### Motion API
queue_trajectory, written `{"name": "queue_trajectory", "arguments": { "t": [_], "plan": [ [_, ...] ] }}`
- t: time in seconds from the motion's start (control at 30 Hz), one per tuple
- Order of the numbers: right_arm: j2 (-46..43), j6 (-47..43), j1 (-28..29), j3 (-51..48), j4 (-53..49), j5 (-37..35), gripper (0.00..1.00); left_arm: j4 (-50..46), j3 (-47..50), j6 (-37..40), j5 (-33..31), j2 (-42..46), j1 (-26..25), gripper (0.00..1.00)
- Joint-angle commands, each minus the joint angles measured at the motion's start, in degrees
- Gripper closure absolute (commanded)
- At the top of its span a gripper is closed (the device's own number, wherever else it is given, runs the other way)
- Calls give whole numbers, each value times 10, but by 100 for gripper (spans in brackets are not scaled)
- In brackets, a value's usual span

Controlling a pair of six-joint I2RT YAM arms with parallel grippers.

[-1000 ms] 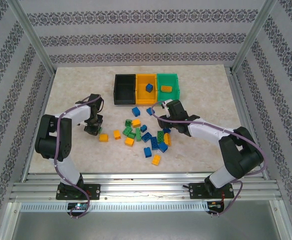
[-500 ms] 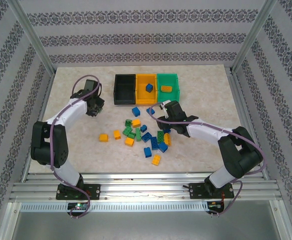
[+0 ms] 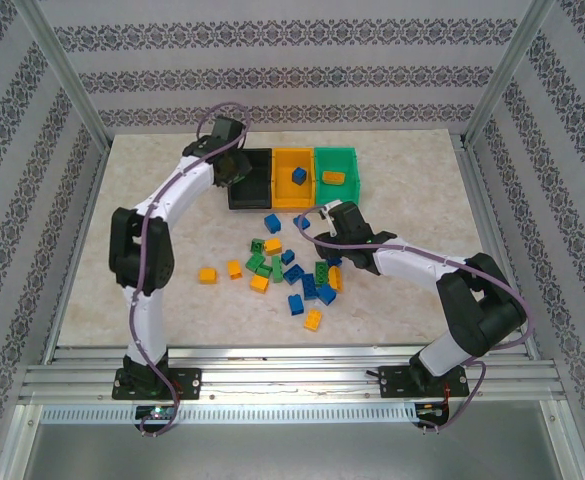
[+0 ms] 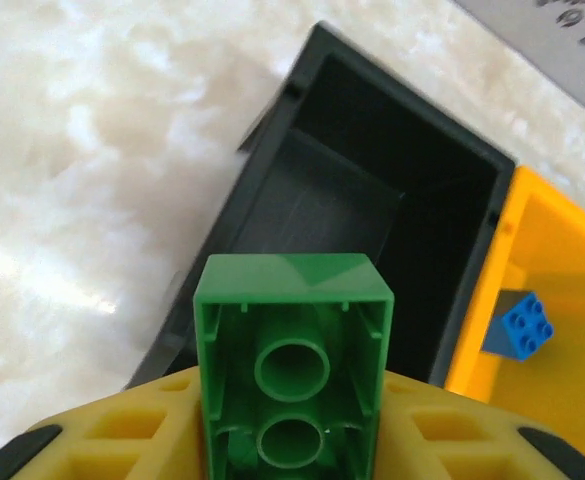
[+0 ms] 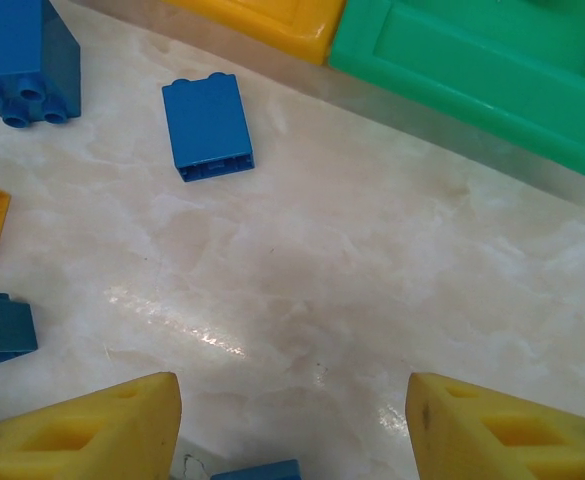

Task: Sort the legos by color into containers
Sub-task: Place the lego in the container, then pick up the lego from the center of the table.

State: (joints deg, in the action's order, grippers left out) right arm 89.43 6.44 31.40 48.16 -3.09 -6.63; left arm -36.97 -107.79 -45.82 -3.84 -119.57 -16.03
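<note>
Our left claw [image 3: 234, 166] is closed on a green brick [image 4: 292, 340], its pads pinching the lower sides, and it hangs over the black bin [image 3: 254, 190] at the upper middle of the top view. In the wrist view the brick sits above that bin's near wall, not squarely over its floor. Our first worry is colour: if we let go here, the brick falls into black or clips the wall and bounces onto the table [image 3: 402, 190], while the green bin [image 3: 336, 158] stands two places to the right. A blue brick [image 3: 298, 176] lies in the yellow bin [image 3: 294, 198] and an orange brick [image 3: 334, 176] in the green bin, so mis-sorts may be adding up. The grip runs off the frame's bottom edge, so we cannot quite tell how deep it is; a shallow pinch could let the brick twist out in transit. Our right claw [image 5: 292, 420] gapes wide and empty over bare table, with a loose blue brick [image 5: 209, 127] at the upper left of its view. Closing off-centre there would not touch that brick, which lies well beyond the fingertips. The pile [image 3: 292, 272] lies mid-frame.
</note>
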Motion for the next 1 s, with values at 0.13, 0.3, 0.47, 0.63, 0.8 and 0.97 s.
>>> {"name": "queue_trajectory", "arguments": {
  "t": [0.13, 0.3, 0.47, 0.63, 0.8, 0.97],
  "plan": [
    [8, -12, 9, 9, 11, -12, 38, -99, -111, 88, -28, -71, 0, 29],
    [11, -1, 9, 11, 20, 5, 38, -89, -80, 110, -44, -40, -6, 25],
    [24, 25, 9, 19, 32, 60, 38, 107, 122, 175, -22, 87, -10, 20],
    [75, 45, 9, 72, 21, 85, 37, 370, 381, 241, 8, 235, -8, 0],
    [154, 60, -3, 144, 2, 94, 35, 518, 535, 273, 10, 316, -6, 0],
    [223, 50, -9, 217, -39, 74, 35, 477, 552, 285, 17, 337, -5, 0]
  ]
}}
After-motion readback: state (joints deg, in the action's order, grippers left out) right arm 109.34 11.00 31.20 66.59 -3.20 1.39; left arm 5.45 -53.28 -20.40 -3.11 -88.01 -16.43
